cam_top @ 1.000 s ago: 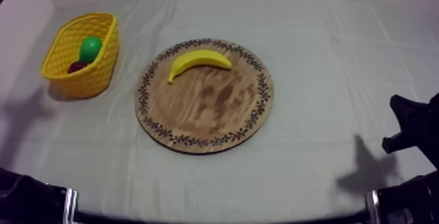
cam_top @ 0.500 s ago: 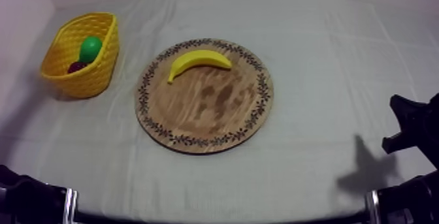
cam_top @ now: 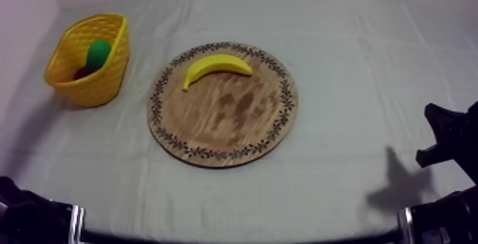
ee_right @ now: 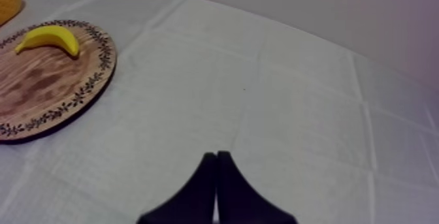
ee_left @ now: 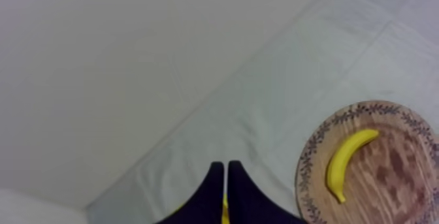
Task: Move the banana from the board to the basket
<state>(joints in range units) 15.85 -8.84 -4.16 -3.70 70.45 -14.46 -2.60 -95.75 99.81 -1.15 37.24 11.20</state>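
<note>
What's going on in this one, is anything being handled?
Nothing is being handled right now. The curved yellow toy banana lies untouched on the round wooden board with the patterned rim. The woven yellow basket stands apart to the board's left, holding a green toy fruit. The left claw and the right claw are both shut on nothing, clear of the board. The pick has not yet begun.

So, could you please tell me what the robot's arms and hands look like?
Both are plain black with no markings I can see. The left hand has two smooth black fingers that taper to slim tips, and the right hand looks the same. From above, the left arm and right arm are chunky, angular black shapes, each crossed by a pale band.
</note>
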